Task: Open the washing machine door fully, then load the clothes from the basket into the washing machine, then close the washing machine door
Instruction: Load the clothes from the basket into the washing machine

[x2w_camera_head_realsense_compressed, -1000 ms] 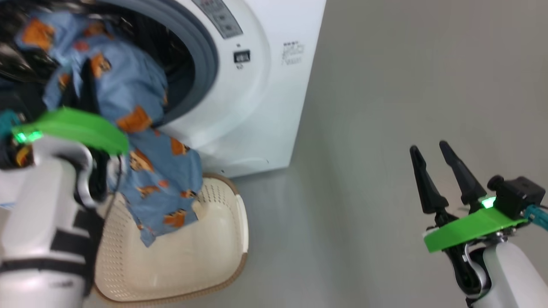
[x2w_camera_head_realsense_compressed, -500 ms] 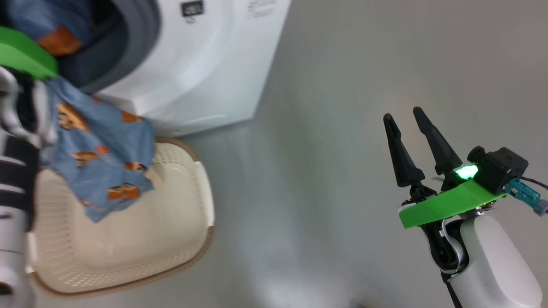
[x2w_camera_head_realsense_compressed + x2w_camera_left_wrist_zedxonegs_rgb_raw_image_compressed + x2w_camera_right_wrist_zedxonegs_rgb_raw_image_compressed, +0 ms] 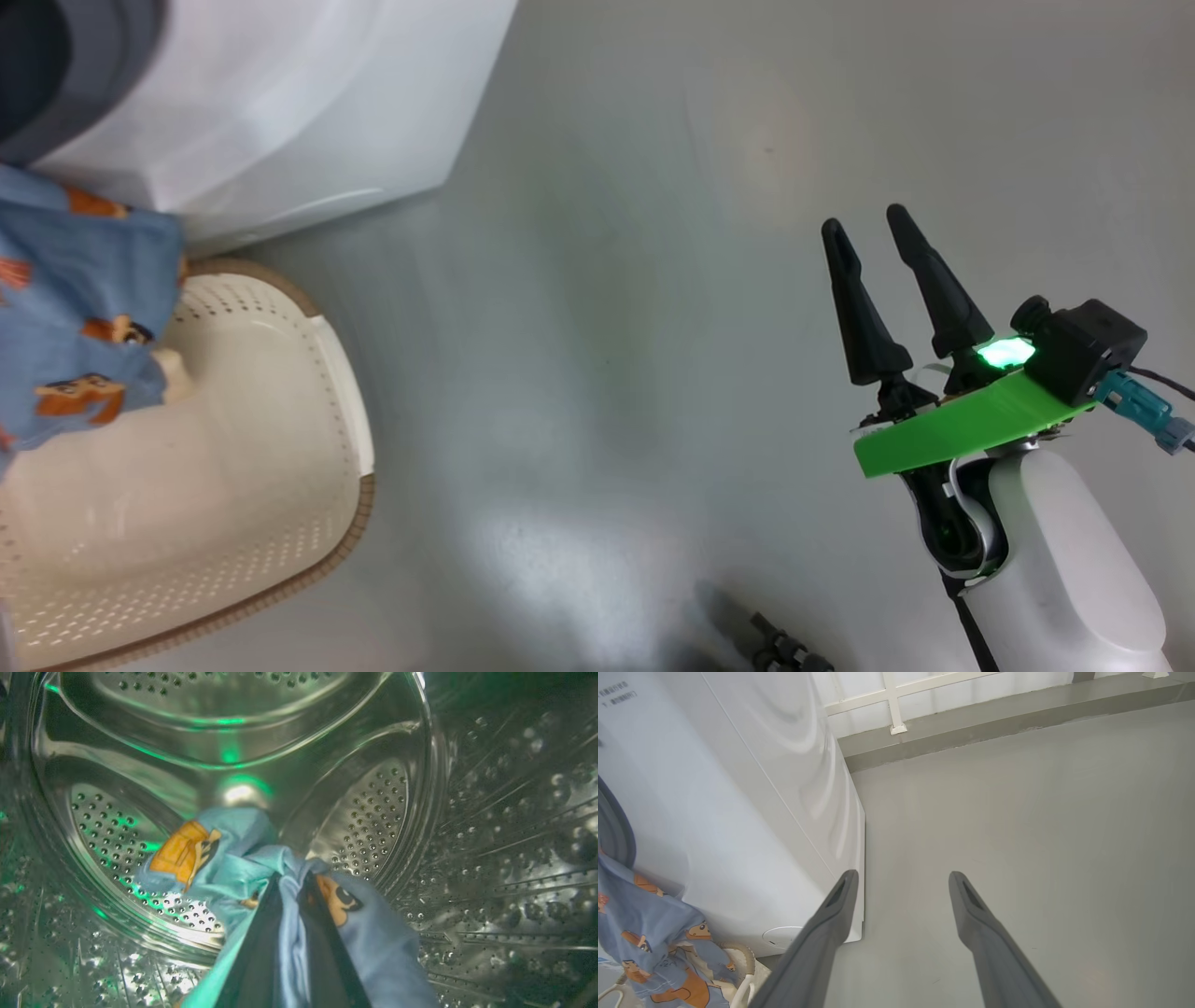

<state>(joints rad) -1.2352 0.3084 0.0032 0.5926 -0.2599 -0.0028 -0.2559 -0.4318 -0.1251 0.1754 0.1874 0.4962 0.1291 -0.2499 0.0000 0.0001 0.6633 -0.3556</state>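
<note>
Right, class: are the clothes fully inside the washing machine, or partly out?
Partly out. The fingers of the left gripper pinch the clothes inside the drum; the rest hangs outside the washing machine, over the basket.

The right fingers (image 3: 864,317) are long and black, tapering to blunt points. In the right wrist view they look dark grey, each with a narrow slot near its tip. Behind them sits a flat bright-green plate (image 3: 962,425) with a glowing green light (image 3: 1004,353) on top, next to a boxy black camera (image 3: 1083,347) with a round lens. A teal connector (image 3: 1134,403) with a grey plug and a thin dark cable sticks out of the camera. The forearm (image 3: 1064,560) is smooth, rounded and white, with a black joint (image 3: 952,532) edged in silver. The left fingers (image 3: 254,961) are dark too.
</note>
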